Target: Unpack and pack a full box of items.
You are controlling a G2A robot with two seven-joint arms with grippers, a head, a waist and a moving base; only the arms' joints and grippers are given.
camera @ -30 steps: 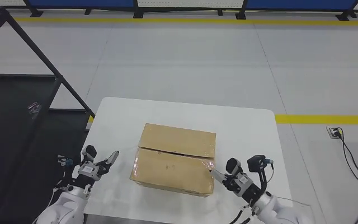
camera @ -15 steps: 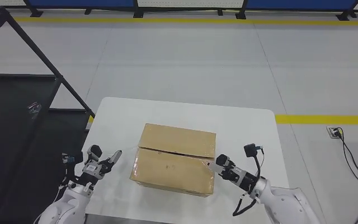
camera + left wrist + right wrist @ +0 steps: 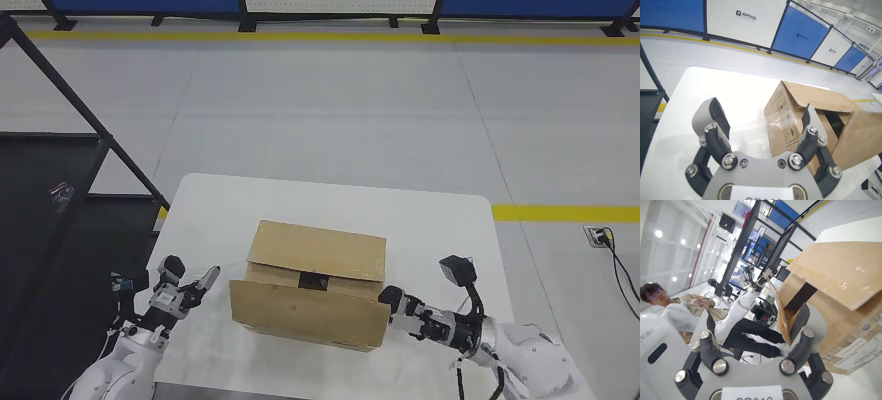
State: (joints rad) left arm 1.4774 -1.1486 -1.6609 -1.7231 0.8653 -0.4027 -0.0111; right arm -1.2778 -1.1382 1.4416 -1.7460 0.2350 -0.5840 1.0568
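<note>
box (image 3: 318, 250): likely stiff, light cardboard; near flap (image 3: 308, 315) raised | hold: flap's free edge | right gripper (image 3: 756, 313): fingers apart astride flap | left gripper (image 3: 762, 107): fingers apart, empty

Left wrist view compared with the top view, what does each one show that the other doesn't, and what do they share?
Left wrist view: crumpled clear tape and printed handling symbols on the end of the box. Top view: the right gripper at the corner of the raised flap. Both: the box, its raised flap, the far flap lying flat, and the open left gripper beside the box, not touching.
</note>
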